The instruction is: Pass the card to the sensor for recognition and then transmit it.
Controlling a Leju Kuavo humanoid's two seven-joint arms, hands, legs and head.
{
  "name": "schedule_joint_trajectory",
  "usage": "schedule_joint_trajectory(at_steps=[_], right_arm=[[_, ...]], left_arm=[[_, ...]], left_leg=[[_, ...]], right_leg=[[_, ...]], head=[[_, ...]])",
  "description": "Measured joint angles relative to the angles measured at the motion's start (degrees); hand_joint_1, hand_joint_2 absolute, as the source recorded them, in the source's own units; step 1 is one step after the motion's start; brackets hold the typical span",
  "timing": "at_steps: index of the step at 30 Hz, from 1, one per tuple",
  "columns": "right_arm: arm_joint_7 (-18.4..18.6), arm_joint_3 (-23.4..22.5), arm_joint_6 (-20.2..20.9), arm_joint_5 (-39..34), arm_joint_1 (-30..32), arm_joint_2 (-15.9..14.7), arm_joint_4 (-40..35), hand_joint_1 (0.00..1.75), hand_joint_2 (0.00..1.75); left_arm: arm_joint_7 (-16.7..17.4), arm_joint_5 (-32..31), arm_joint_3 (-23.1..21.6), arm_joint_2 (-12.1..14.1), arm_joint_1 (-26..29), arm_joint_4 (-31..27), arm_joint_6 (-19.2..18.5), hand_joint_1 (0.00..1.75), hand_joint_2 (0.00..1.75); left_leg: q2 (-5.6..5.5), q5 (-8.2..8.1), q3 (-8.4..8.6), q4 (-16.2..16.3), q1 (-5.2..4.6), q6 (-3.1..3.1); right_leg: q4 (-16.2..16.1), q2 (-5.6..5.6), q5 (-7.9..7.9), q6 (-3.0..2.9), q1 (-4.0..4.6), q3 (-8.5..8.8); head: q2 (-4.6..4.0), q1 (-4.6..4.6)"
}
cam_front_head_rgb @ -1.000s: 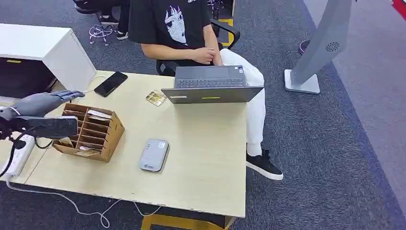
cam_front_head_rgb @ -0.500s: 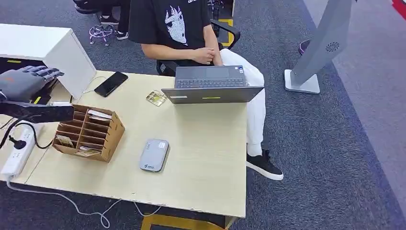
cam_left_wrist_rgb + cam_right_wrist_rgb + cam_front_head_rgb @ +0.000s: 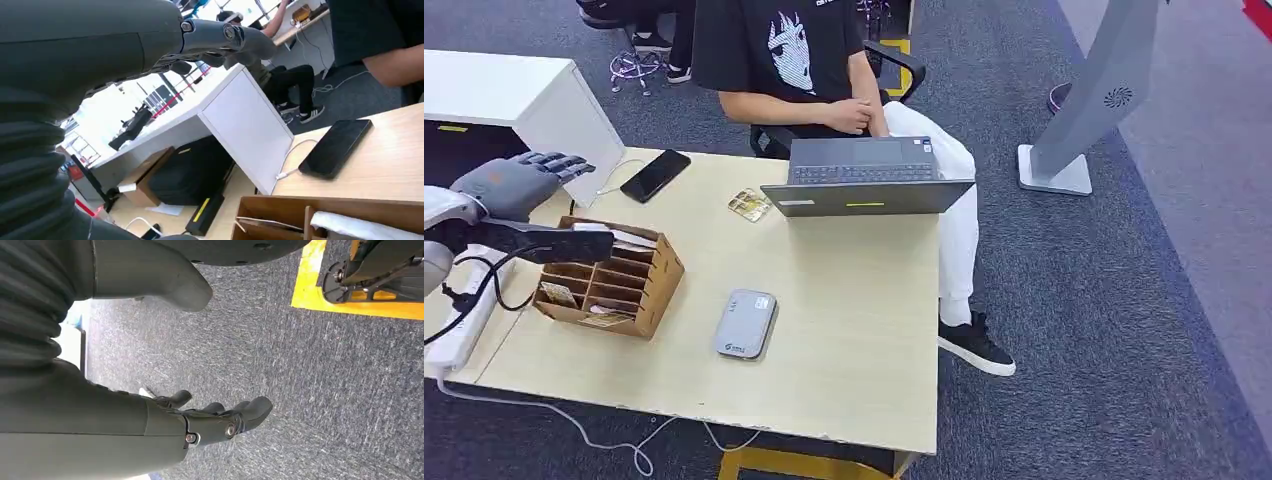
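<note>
While the left robot hand (image 3: 519, 183) has swung back over the card box (image 3: 609, 275) at the frame's left, released and holding nothing, no card is lifted; cards remain slotted there, sensor (image 3: 746, 324) waiting mid-desk.

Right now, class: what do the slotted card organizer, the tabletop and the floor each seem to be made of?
Card organizer: looks like brown cardboard, matte, with thin slotted dividers and raw edges. Tabletop: probably pale wood-look laminate, smooth with faint grain and a chipped front edge. Floor: apparently carpet, grey-blue with a speckled woven texture, plain in the right wrist view.
</note>
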Motion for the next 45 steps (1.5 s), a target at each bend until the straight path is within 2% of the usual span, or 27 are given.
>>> schedule_joint_trajectory(at_steps=[20,28,45], right_arm=[[-0.11,-0.87,-0.02,0.98,0.01,0.0,0.0,0.0,1.75],[-0.33,-1.38,0.02,1.16,-0.02,0.02,0.0,0.0,1.75],[-0.17,-1.84,0.02,2.19,-0.03,0.11,0.0,0.0,1.75]], left_arm=[[-1.09,-0.39,-0.74,-2.38,-1.13,2.76,-0.7,0.0,1.75],[-1.11,-2.23,-2.6,-4.63,-2.15,5.9,-0.53,0.0,1.75],[-2.14,-2.38,-5.01,-6.82,-3.24,9.42,-0.31,0.0,1.75]], left_leg=[[0.0,0.0,0.0,0.0,0.0,0.0],[0.0,0.0,0.0,0.0,0.0,0.0],[-0.01,0.0,0.0,0.0,0.0,0.0]], right_leg=[[0.0,0.0,0.0,0.0,0.0,0.0],[0.0,0.0,0.01,0.0,0.0,0.01],[0.0,-0.01,0.01,0.01,0.0,0.01]], head=[[0.0,0.0],[0.0,0.0],[0.0,0.0]])
